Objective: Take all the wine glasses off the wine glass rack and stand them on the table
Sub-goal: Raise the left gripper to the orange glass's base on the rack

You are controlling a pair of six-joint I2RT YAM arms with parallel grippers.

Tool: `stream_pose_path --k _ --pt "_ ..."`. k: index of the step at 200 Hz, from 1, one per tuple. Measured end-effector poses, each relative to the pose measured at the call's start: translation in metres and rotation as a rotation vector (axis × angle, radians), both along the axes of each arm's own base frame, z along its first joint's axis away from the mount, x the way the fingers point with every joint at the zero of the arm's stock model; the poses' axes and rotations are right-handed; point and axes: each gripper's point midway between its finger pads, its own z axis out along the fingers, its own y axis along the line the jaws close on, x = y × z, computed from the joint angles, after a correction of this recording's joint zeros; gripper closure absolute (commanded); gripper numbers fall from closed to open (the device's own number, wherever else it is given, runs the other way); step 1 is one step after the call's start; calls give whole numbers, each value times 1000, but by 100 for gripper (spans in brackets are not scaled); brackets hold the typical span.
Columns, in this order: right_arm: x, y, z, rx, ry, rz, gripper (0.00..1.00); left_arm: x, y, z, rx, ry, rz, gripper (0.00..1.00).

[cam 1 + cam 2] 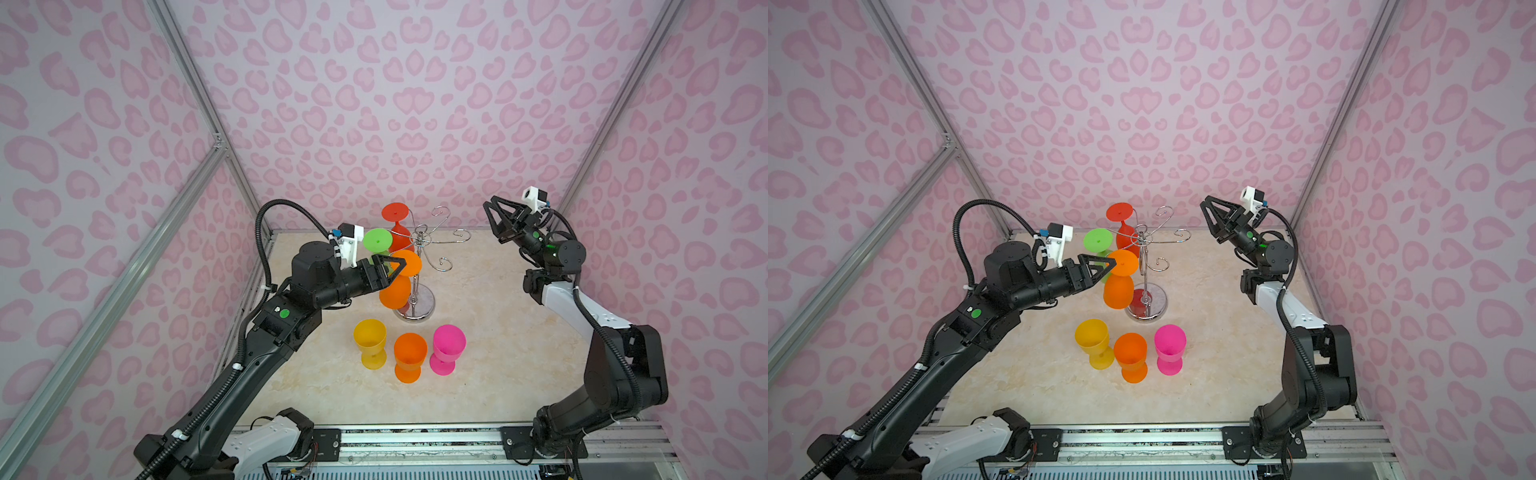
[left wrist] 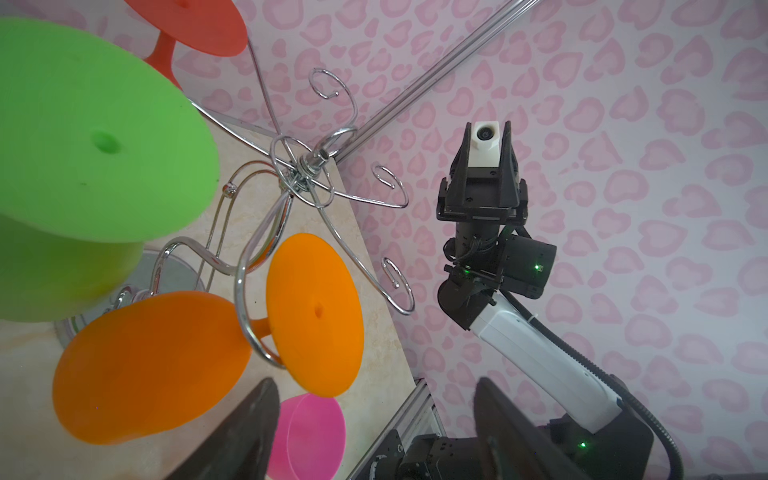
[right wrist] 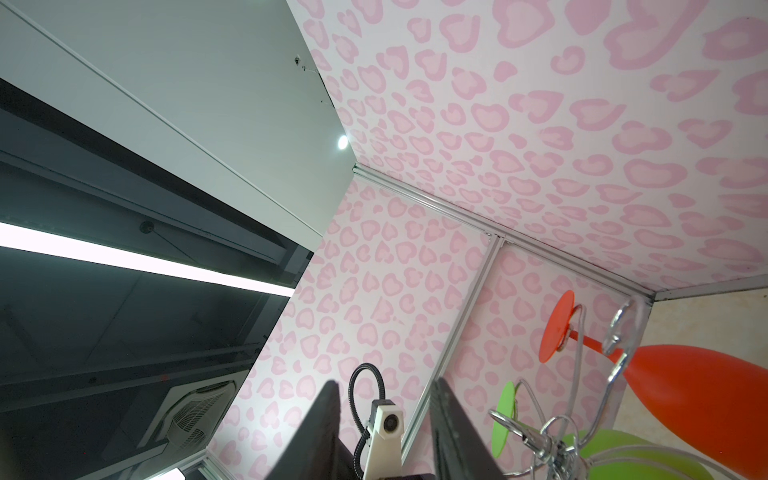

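The shiny chrome wire wine glass rack [image 1: 421, 240] (round mirrored base, thin pole, curled hook arms) stands toward the far middle of the beige marble-look tabletop [image 1: 498, 340].

Three plastic glasses hang upside down from its arms. Read from the pole in a top view:
- a red wine glass [image 1: 395, 212] at 11 o'clock
- a green wine glass [image 1: 377, 240] at 10 o'clock
- a hanging orange wine glass [image 1: 395, 291] at 8 o'clock

The left gripper [image 1: 392, 272] lies level at 9 o'clock of the pole, jaws spread wide and holding nothing. In the left wrist view the hanging orange wine glass has its foot between the two fingers, inside the gap. Contact cannot be confirmed.

The right gripper [image 1: 493, 220] is raised at 3 o'clock, well apart from the rack, jaws partly apart and empty.

At 6 o'clock of the base stand a yellow glass [image 1: 370, 343], an upright orange glass [image 1: 410, 357] and a pink glass [image 1: 448, 349].
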Motion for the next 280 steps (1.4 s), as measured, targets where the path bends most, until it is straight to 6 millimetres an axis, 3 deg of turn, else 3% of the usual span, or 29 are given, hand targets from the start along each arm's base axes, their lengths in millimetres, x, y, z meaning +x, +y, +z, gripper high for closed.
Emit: stream_pose_path --k 109,280 --pt "-1 -6 -1 10 2 -1 63 7 -6 -2 -1 9 -15 30" --pt "-5 -18 -3 40 -5 -1 63 14 -13 -11 -62 125 -2 48"
